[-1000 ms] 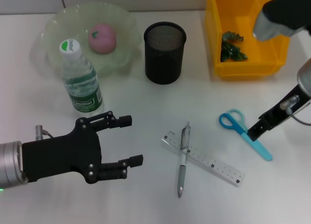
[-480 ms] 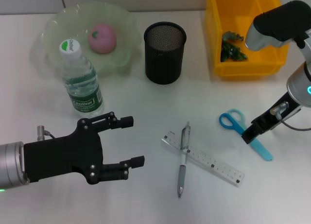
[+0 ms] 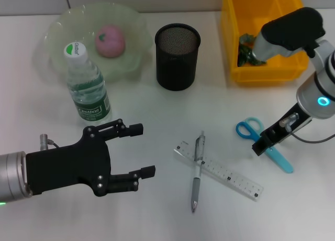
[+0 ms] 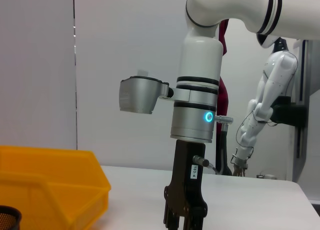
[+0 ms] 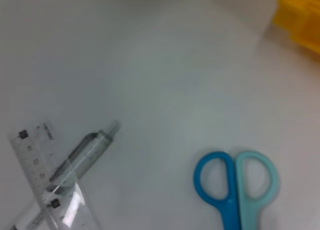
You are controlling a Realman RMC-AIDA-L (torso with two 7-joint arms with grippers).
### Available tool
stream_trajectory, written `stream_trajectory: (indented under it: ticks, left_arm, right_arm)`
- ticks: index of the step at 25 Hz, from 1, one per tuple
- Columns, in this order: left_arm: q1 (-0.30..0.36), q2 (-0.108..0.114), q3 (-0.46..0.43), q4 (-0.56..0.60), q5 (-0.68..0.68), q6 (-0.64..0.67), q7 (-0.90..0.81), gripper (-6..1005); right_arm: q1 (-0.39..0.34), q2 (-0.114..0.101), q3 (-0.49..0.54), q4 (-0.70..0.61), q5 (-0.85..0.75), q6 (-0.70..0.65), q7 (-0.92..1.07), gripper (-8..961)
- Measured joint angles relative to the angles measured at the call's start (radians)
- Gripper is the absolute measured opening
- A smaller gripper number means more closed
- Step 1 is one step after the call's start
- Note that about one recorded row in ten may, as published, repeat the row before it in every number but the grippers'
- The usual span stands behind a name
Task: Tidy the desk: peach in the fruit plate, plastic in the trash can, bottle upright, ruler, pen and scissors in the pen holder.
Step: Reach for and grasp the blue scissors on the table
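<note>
Peach (image 3: 109, 41) in the pale green fruit plate (image 3: 57, 24) at the far left of the desk (image 3: 152, 110). Bottle (image 3: 87, 84) upright just near of the plate, white cap up. Black mesh pen holder (image 3: 177, 56) right of the plate, far centre. Green plastic (image 3: 250, 50) inside the yellow trash can (image 3: 242, 73) at the far right.

Ruler (image 3: 219, 169) flat near centre, slanting; pen (image 3: 197, 171) lying across its left end, touching it. Same crossing visible in the right wrist view, pen (image 5: 75, 160) over ruler (image 5: 54, 185).

Scissors (image 3: 263, 142) flat on the desk to the right, blue loops (image 5: 235, 180) pointing left, blades toward the near right.

Right gripper (image 3: 261, 145) low over the scissors' middle, just right of the loops; fingers still well apart, contact with the scissors unclear. Seen from the left wrist view (image 4: 184, 217) pointing straight down.

Left gripper (image 3: 140, 150) at the near left, near of the bottle, fingers (image 3: 135, 129) spread apart, holding nothing.
</note>
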Motion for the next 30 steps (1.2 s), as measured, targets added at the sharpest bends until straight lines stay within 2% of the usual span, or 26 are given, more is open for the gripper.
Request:
stream_trajectory:
  ticks: [14,26,30]
  left_arm:
    - [0.000,0.000,0.000,0.000,-0.002,-0.002,0.000,807]
    - [0.003,0.000,-0.007,0.000,-0.004,-0.004,0.000,807]
    - [0.003,0.000,-0.006,0.000,-0.005,-0.005,0.000,807]
  right_arm:
    - [0.020,-0.002,-0.016,0.051,-0.003,0.024,-0.001,477]
    - [0.025,-0.002,-0.019,0.060,-0.004,0.032,-0.002,468]
    - [0.027,-0.002,-0.019,0.068,-0.004,0.032,-0.002,438]
